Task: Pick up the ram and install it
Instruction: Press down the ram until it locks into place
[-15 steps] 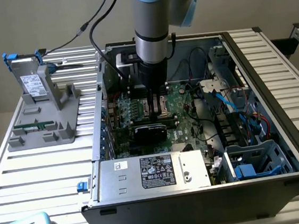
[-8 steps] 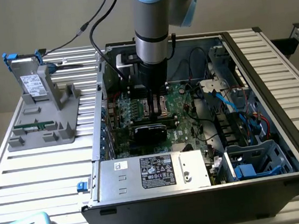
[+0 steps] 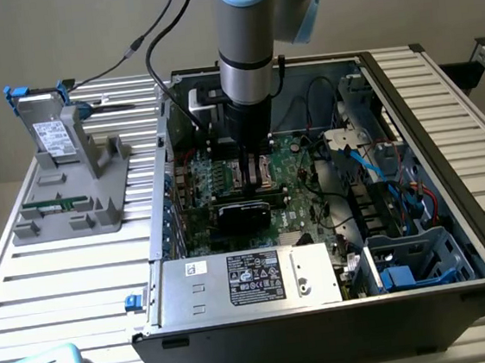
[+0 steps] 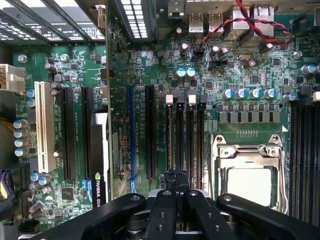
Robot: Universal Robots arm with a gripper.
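The ram (image 3: pixel 54 203) is a thin green stick lying flat in a grey fixture (image 3: pixel 72 212) on the table, at the exterior view's left, well away from the arm. My gripper (image 3: pixel 250 165) hangs inside the open computer case (image 3: pixel 445 125), low over the motherboard (image 3: pixel 291 185). In the wrist view the gripper (image 4: pixel 176 181) is shut, its black fingertips pressed together with nothing visible between them. They hover at the end of a row of black memory slots (image 4: pixel 184 135), beside the silver CPU socket (image 4: pixel 250 172).
A grey boxy drive (image 3: pixel 49 132) with a white sticker and blue tabs stands upright on the fixture. The power supply (image 3: pixel 253 280) fills the left part of the case front. Blue and red cables (image 3: pixel 389 175) and a drive cage (image 3: pixel 416 263) sit at the exterior view's right. A graphics card (image 4: pixel 100 170) stands near the slots.
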